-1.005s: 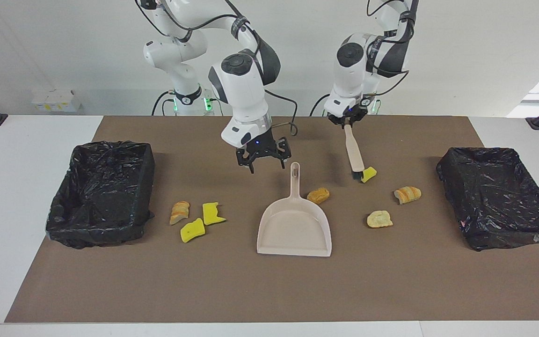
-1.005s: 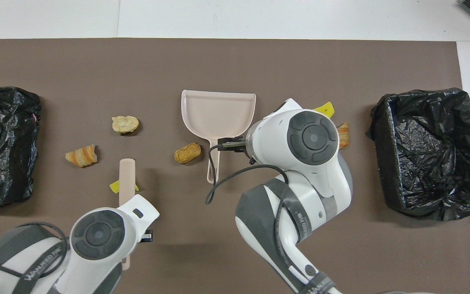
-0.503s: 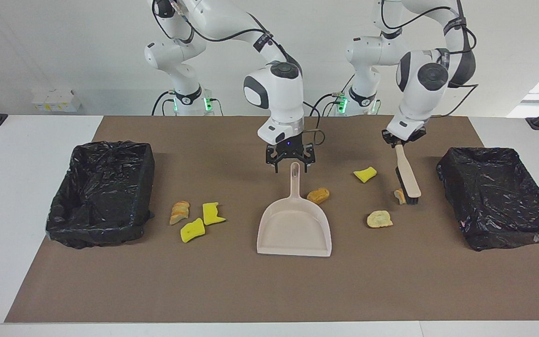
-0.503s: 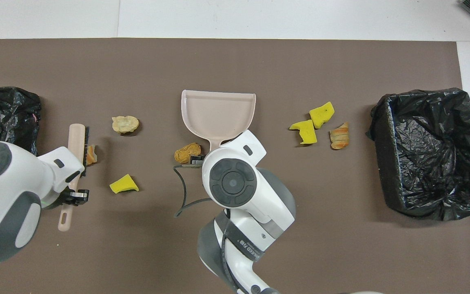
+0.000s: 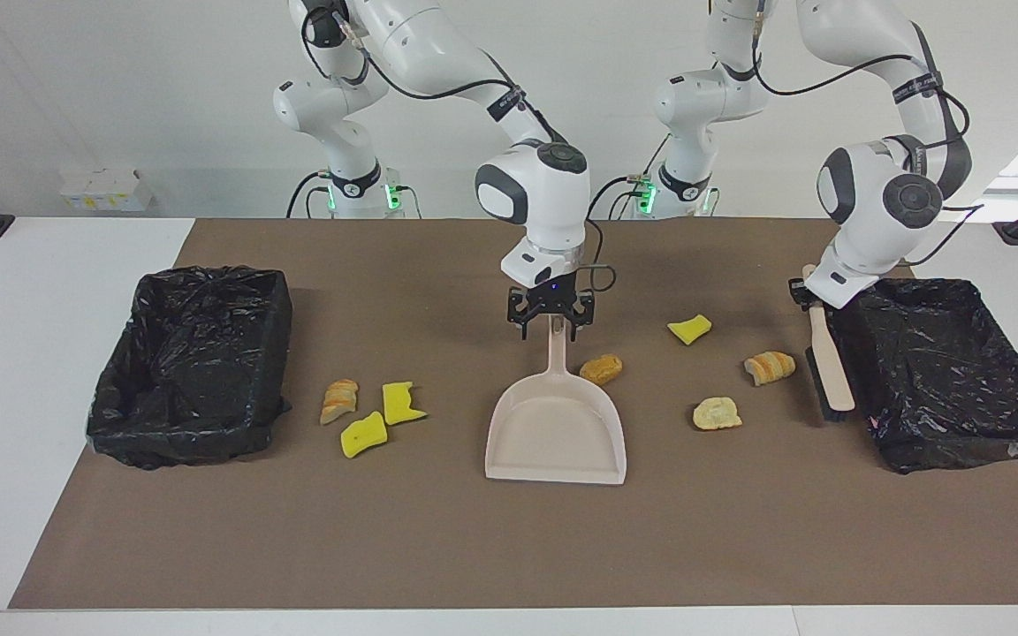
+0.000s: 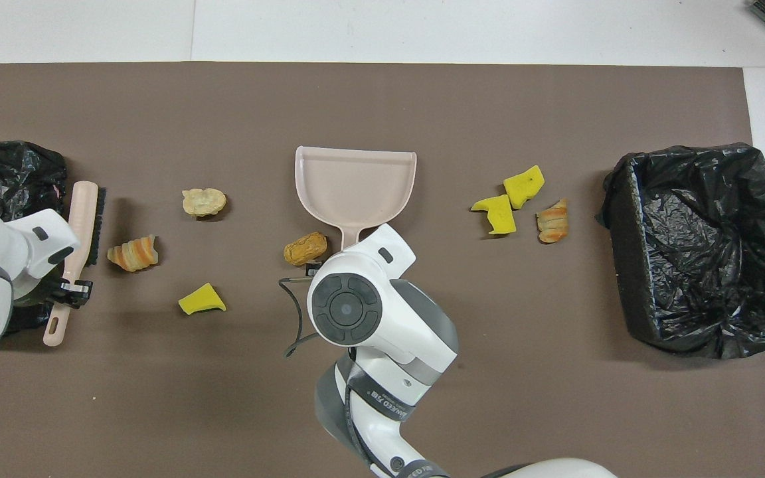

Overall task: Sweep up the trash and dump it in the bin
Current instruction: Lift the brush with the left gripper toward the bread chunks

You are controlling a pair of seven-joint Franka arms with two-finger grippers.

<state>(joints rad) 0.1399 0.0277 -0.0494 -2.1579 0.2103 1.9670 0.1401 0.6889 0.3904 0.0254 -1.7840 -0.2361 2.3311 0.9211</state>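
Scraps (image 5: 597, 368) of sponge and bread look light, soft, better swept than pinched. Right gripper (image 5: 551, 329) closes on dustpan handle (image 5: 555, 349) at centre frame; left gripper (image 5: 808, 299) holds brush (image 5: 828, 371).

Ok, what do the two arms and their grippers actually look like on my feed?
Both arms are glossy white, rounded segments with dark grey joint caps and bands. Black cables loop along them. The right gripper and the left gripper are small black two-finger units. Green lights show at both bases.
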